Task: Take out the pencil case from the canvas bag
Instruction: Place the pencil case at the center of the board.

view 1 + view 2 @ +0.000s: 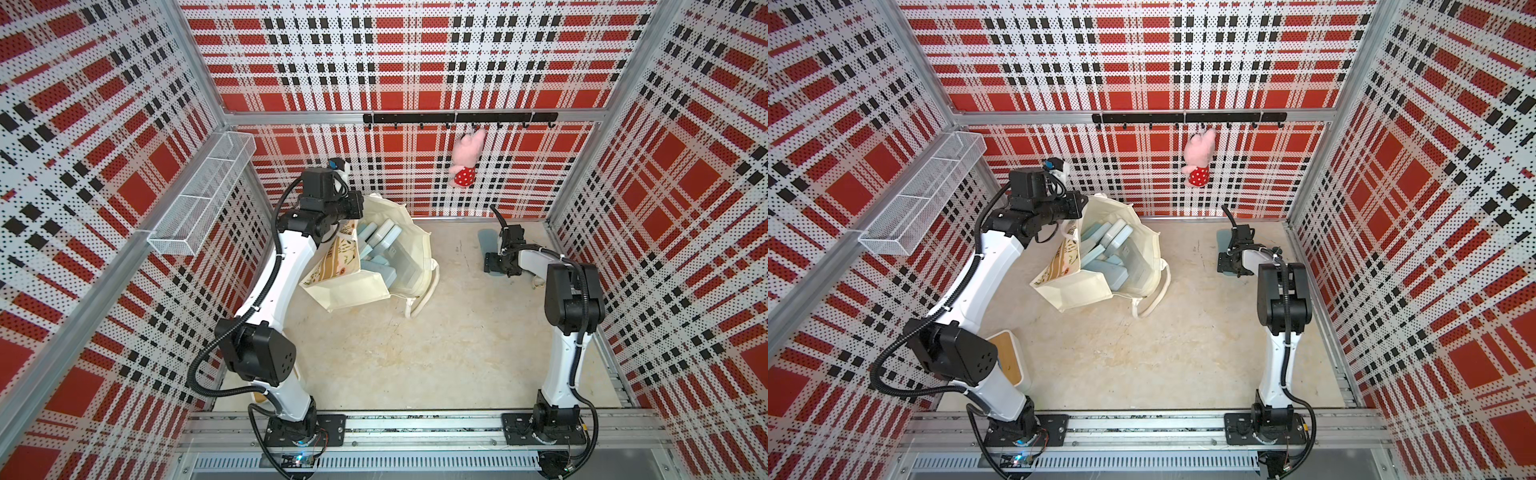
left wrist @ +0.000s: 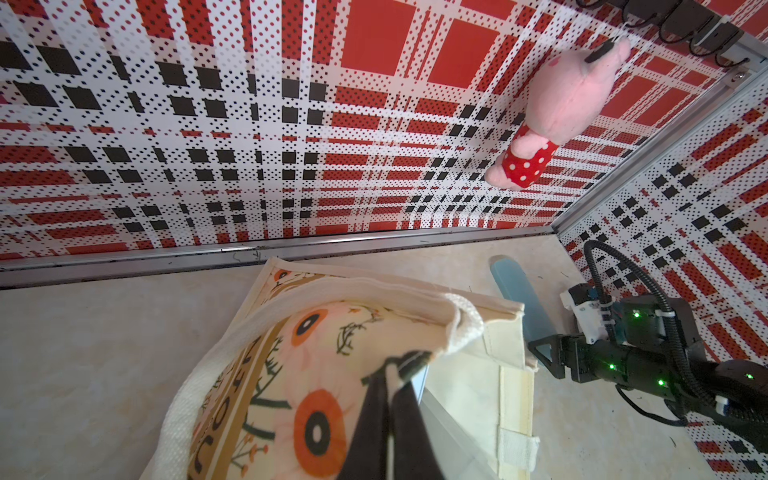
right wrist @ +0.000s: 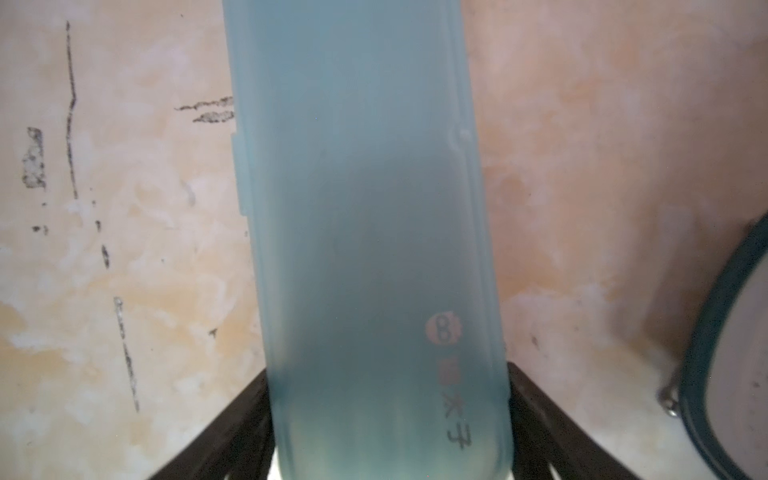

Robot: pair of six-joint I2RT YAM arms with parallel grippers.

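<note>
Right wrist view: the pencil case [image 3: 365, 208], translucent pale blue, lay flat on the bench [image 3: 124, 249] and ran lengthways away from the right tool [image 3: 387, 368]. Only here did a round pink mark and dark printed characters on it show.
Right tool state: one dark finger [image 3: 232, 419] stood at each long side of the case, jaws wide. Whether they pressed it or merely flanked it could not be told from so close and soft a view.
Left wrist view: the left tool [image 2: 405, 368] was closed narrow on white fabric at the top edge of the canvas bag [image 2: 316, 340]. The orange flower print showed clearly only here.
Top views: the bag's mouth gaped toward the camera, showing several blue boxes [image 1: 376, 245] stacked inside, which neither wrist view caught.
Pencil case, place: in both top views it lay outside the bag and well apart from it, near the back wall on the robot's right.
Handle: a white loop handle [image 1: 424, 299] trailed on the bench just beside the bag.
Seen in a top view: a white-rimmed wooden board [image 1: 1007, 357] lay beside the left arm's elbow.
Bench: mottled beige, scuffed with dark marks.
Room: perforated plaid panels [image 1: 415, 50] in red, black and white. A black hook rail [image 1: 457, 117] on the back wall carried a pink plush toy [image 1: 467, 156], and a wire basket [image 1: 203, 195] hung on the left wall.
</note>
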